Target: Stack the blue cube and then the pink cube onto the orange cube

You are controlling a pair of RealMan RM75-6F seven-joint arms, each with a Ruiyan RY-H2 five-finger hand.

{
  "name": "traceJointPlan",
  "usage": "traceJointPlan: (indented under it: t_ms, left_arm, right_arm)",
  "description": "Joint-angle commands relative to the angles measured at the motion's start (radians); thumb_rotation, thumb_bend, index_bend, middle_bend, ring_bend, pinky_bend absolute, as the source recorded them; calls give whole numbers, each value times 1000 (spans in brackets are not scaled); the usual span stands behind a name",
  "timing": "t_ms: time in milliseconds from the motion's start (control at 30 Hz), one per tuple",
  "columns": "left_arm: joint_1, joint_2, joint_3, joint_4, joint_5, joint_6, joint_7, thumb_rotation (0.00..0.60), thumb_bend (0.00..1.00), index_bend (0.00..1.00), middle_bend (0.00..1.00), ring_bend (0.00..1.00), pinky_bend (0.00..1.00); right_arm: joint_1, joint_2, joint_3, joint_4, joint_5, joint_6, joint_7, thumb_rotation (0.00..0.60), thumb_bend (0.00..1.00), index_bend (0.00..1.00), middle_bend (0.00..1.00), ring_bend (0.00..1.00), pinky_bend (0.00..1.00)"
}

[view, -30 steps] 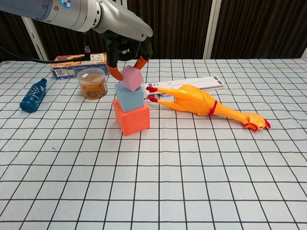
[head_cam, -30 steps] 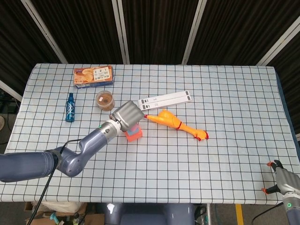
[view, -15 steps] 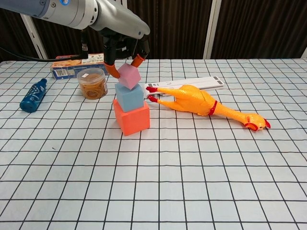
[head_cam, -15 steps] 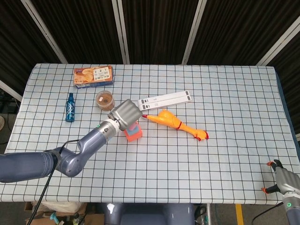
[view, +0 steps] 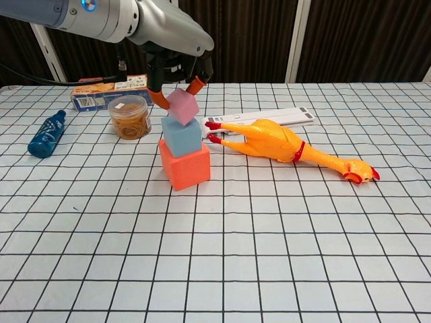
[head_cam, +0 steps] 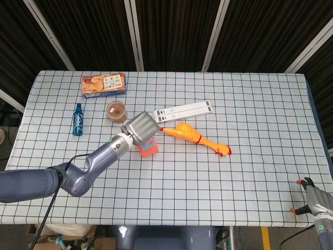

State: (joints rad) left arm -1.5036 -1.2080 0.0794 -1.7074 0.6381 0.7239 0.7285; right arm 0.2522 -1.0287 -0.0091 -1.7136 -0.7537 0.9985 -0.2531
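The orange cube (view: 184,165) stands on the table with the blue cube (view: 181,136) on top of it. My left hand (view: 176,70) hangs above the stack and pinches the pink cube (view: 182,106), which is tilted with a lower corner at the blue cube's top face. In the head view the left hand (head_cam: 140,127) covers most of the pink cube and part of the blue cube, and only part of the orange cube (head_cam: 149,150) shows. My right hand (head_cam: 308,203) is at the table's near right edge, apart from all the cubes, its fingers hard to read.
A rubber chicken (view: 286,147) lies just right of the stack, with a white strip (view: 269,117) behind it. A jar (view: 129,116), a blue bottle (view: 47,134) and a snack box (view: 108,91) sit to the left and behind.
The left hand with the pink cube has shifted only slightly over the blue cube, and the cube's tilt changed a little. The right hand has not moved.
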Motion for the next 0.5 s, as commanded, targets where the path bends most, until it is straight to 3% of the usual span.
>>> traceJointPlan:
  t_ms: [33,500]
  left_arm:
    - [8,10,-3,-7,21,-8,-14,600,337,700,762,771,945]
    - [46,68,-23,15,138,-93,-114,600,338,718,760,766,936]
  right_arm:
    - [0,0,-1,0,0,1,-1,600,122,210,80,241,263]
    - [11,-10,-6,3,46,2,-37,600,122,210,80,241,264]
